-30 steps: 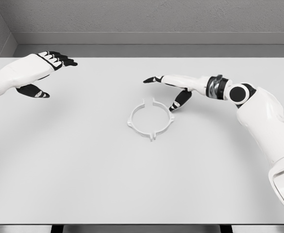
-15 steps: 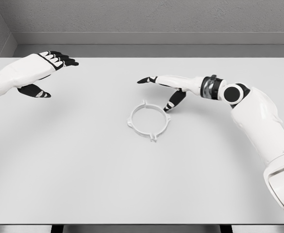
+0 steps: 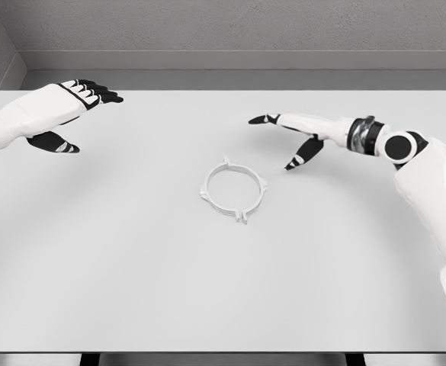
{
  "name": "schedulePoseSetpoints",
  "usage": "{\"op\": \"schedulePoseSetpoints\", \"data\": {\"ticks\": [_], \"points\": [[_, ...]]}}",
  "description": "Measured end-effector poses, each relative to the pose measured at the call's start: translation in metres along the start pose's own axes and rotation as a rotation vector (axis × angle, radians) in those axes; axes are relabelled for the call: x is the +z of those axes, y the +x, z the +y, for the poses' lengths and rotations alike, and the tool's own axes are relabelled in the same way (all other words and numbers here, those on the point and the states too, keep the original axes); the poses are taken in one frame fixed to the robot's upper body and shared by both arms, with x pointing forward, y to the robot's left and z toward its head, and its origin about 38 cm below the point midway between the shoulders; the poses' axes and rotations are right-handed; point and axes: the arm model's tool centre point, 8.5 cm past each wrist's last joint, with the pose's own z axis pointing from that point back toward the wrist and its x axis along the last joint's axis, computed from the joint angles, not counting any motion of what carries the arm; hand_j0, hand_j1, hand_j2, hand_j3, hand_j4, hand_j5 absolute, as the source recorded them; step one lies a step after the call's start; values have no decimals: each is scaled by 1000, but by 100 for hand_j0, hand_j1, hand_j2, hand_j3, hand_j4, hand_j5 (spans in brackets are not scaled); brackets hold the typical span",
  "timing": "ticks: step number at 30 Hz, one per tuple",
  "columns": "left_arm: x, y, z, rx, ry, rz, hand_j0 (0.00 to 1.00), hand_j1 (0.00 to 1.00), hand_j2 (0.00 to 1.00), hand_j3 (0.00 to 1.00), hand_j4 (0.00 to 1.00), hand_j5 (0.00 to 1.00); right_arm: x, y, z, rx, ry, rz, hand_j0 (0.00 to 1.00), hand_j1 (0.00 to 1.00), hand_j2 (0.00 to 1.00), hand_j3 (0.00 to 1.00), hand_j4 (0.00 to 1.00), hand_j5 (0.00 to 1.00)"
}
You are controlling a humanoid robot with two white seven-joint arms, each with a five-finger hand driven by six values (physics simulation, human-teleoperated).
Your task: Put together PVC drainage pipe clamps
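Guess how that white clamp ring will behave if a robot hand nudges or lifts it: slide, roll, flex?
The clamp ring lies flat on the table, so a nudge would probably slide it, not roll it. Its band looks thin and open in the middle, so it is likely light and may flex under a squeeze. Its low edge gives little to grip; the small outer tabs could help.

Bright, even, sharp render (no glare), faint soft shadows on the table.

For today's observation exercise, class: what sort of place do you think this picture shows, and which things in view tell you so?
Probably a bare simulated workbench for assembly trials. A plain white table against grey walls carries only a white ring-shaped pipe clamp, with the left hand and right hand open above it.
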Motion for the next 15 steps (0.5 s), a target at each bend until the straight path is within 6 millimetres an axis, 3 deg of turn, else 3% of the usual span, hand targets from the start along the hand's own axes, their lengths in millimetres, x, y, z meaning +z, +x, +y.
{"op": "schedulePoseSetpoints", "data": {"ticks": [6, 9, 15], "points": [[0, 0, 0, 0, 0, 0, 100, 100, 100, 100, 100, 100, 25, -15, -10, 14, -19, 43, 100, 100, 100, 100, 100, 100], [0, 0, 0, 0, 0, 0, 100, 100, 100, 100, 100, 100, 31, -21, 6, 11, 3, 50, 100, 100, 100, 100, 100, 100], [0, 2, 2, -7, 5, -5, 100, 100, 100, 100, 100, 100, 45, -16, 1, 63, 2, 40, 100, 100, 100, 100, 100, 100]]}}
